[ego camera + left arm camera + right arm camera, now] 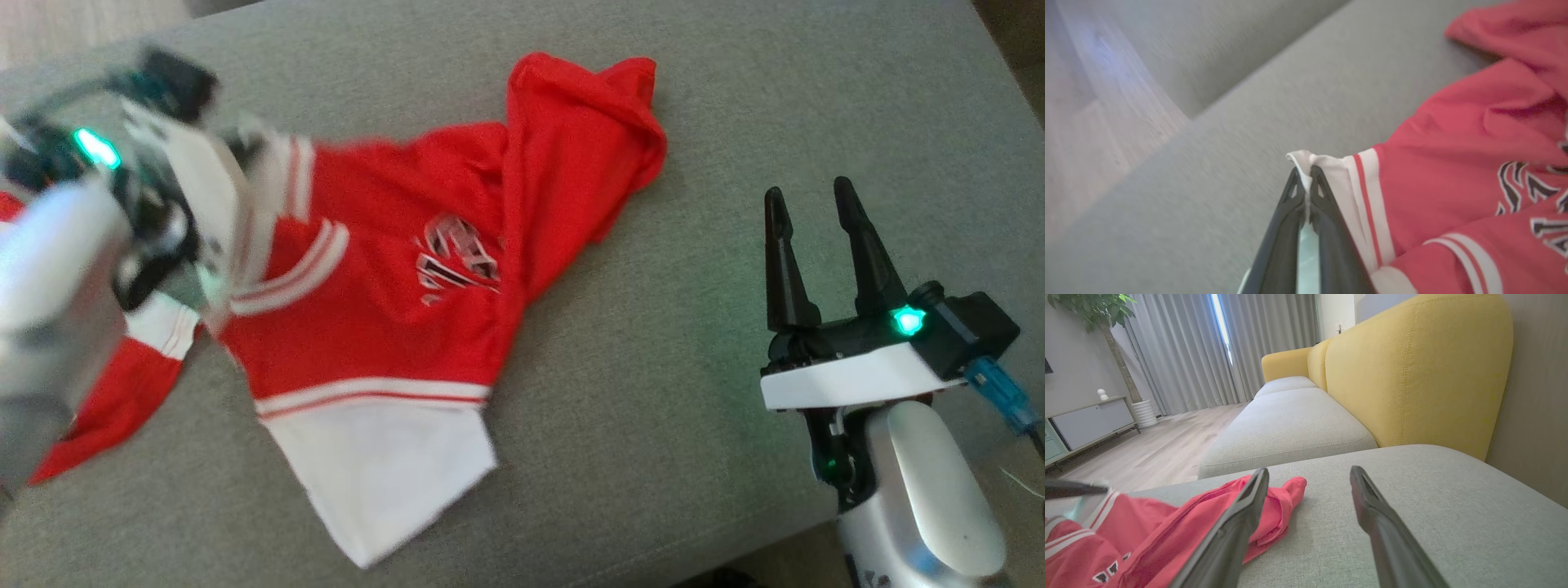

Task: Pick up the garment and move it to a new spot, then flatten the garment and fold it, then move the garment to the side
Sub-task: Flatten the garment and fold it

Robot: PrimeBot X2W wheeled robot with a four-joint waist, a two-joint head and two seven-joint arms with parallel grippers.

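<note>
The red-and-white jersey [384,327] is seen crumpled on the grey sofa cushion [775,106], its white edge pinched by the left jaws, the right jaws set wide and empty; only the pickup is judged begun.

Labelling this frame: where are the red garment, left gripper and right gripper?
red garment [375,343]: head view, red body under the logo.
left gripper [1305,169]: left wrist view, between tips shut on white edge.
right gripper [807,188]: head view, between open fingertips.
</note>
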